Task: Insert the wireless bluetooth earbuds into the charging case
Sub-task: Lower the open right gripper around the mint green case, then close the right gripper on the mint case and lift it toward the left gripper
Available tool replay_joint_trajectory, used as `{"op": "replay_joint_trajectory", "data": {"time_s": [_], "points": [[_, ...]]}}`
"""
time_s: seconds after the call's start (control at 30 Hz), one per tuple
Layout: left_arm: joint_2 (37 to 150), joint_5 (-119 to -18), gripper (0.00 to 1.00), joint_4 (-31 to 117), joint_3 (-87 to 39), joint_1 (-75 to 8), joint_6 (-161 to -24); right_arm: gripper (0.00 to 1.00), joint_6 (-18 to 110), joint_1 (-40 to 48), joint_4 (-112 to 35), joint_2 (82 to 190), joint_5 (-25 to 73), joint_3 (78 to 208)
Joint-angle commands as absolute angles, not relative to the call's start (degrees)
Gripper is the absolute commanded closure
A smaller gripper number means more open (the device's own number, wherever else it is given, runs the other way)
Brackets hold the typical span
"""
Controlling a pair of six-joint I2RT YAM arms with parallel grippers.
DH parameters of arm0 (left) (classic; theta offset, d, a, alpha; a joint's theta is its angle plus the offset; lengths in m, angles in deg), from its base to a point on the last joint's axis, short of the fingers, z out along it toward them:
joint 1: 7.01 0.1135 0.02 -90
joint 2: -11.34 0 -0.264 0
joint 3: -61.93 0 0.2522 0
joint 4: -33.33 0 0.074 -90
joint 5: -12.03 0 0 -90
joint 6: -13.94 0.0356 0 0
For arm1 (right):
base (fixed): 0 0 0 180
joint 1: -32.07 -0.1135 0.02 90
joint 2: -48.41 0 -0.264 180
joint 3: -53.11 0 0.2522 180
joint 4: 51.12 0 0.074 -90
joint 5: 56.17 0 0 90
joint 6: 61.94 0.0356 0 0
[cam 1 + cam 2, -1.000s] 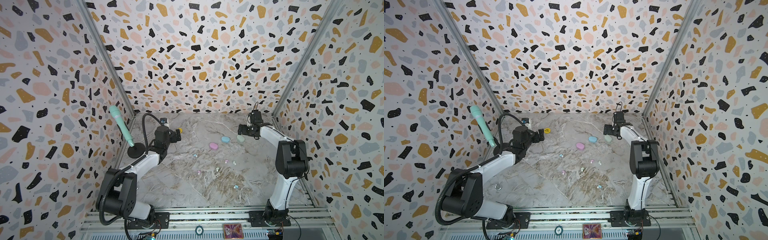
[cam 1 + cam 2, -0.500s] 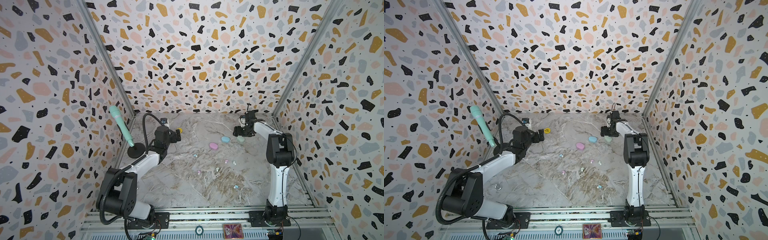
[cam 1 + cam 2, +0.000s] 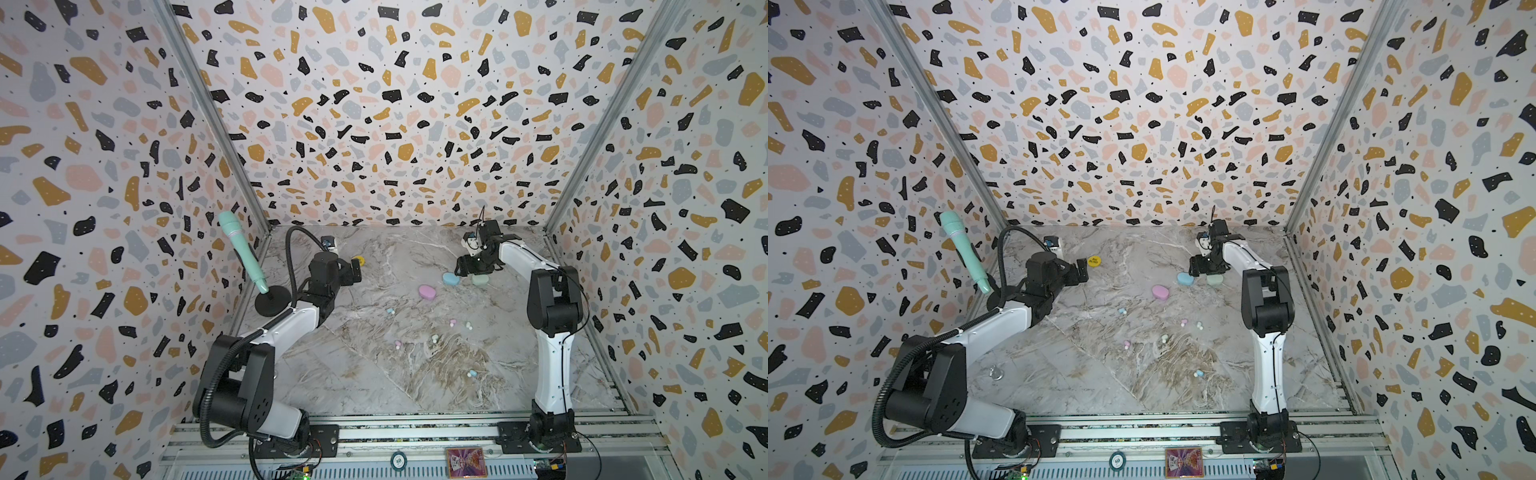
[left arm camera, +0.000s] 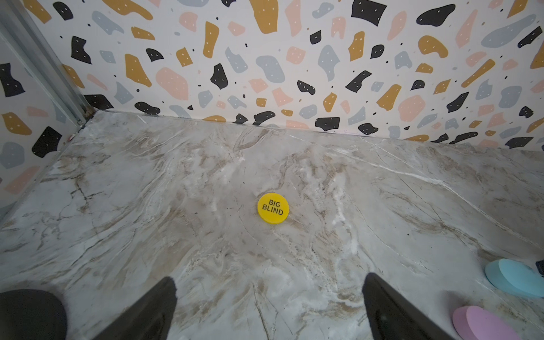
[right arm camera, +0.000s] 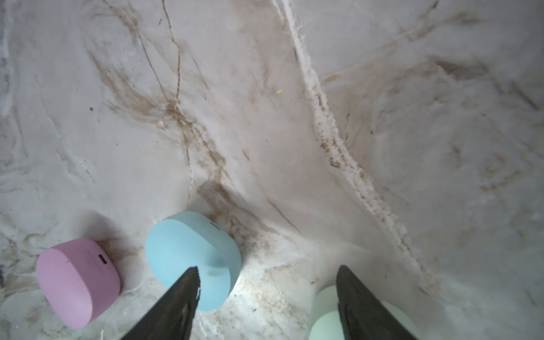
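The grey-brown marble-patterned tabletop (image 4: pixel 147 206) looks smooth with a dull sheen. The pink oval case (image 5: pixel 76 279), blue oval case (image 5: pixel 188 250) and pale green oval case (image 5: pixel 323 318) have smooth, matt, plastic-looking shells; the yellow round plastic disc (image 4: pixel 273 208) is smooth and slightly glossy. The black fingers (image 5: pixel 176 306) of the right end effector (image 5: pixel 268 268) look matt.

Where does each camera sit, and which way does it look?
Top views: high at the front, looking down at the marble table; both arms show, left gripper and right gripper.
Left wrist: on the left arm, looking across the table at the yellow disc and back wall; open fingertips show.
Right wrist: on the right arm, looking steeply down; open fingers show over blue case and green case.
Shared: both wrist views catch blue case and pink case.
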State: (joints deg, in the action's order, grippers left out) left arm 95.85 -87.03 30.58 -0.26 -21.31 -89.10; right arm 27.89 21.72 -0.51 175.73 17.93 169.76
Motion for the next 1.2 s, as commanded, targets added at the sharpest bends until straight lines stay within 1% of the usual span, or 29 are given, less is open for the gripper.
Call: {"op": "replay_joint_trajectory", "data": {"time_s": [0.0,0.1,0.17,0.23,0.37,0.73,1.17], "points": [[95.77,-87.61,0.0,30.27,-1.84,-21.45,-88.45,0.21,28.01,21.26,1.75,170.97,22.7,171.23],[95.65,-87.51,0.0,30.29,-1.84,-21.44,-88.49,0.14,29.64,21.26,1.16,168.14,29.43,170.37],[95.74,-87.21,0.0,30.32,-2.0,-21.42,-88.43,0.09,30.61,21.37,2.84,168.06,33.4,171.0],[95.8,-86.56,0.0,30.25,-2.02,-21.42,-88.45,0.08,31.25,21.36,4.59,168.73,35.85,171.66],[96.17,-84.73,0.0,30.16,-2.2,-21.44,-88.49,0.08,32.64,21.39,6.06,170.1,37.06,171.4],[97.54,-80.45,0.0,30.48,-2.96,-21.45,-88.15,0.15,34.63,21.5,6.06,173.17,36.22,171.6],[97.61,-80.61,0.0,30.74,-3.16,-21.48,-88.1,0.23,35.68,21.7,5.15,173.93,36.13,169.64]]}}
